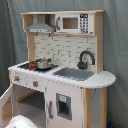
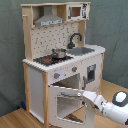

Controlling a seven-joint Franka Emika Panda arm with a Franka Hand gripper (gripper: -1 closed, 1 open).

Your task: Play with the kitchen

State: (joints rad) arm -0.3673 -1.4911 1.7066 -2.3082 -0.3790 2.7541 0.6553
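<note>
The kitchen [image 1: 65, 75] [image 2: 60, 60] is a tall white and light-wood toy with a range hood [image 1: 41, 25], a black faucet [image 1: 86, 59], a grey sink [image 1: 75, 73], knobs [image 2: 57, 75] and a white tile-patterned back. A small metal pot [image 1: 43, 63] sits on the stove. The windowed oven door [image 2: 65, 102] hangs open, swung outward. My gripper [image 2: 82, 94] is at the door's upper edge by the handle, in the second exterior view. In the first exterior view only the white arm [image 1: 22, 122] shows at the bottom, with the open door [image 1: 5, 102] at the first exterior view's left edge.
A grey curtain [image 2: 112, 25] hangs behind the kitchen. The floor is light wood [image 2: 15, 119]. A toy microwave [image 1: 75, 22] sits in the top shelf. A cupboard door with a dispenser panel [image 1: 63, 106] stays closed beside the oven.
</note>
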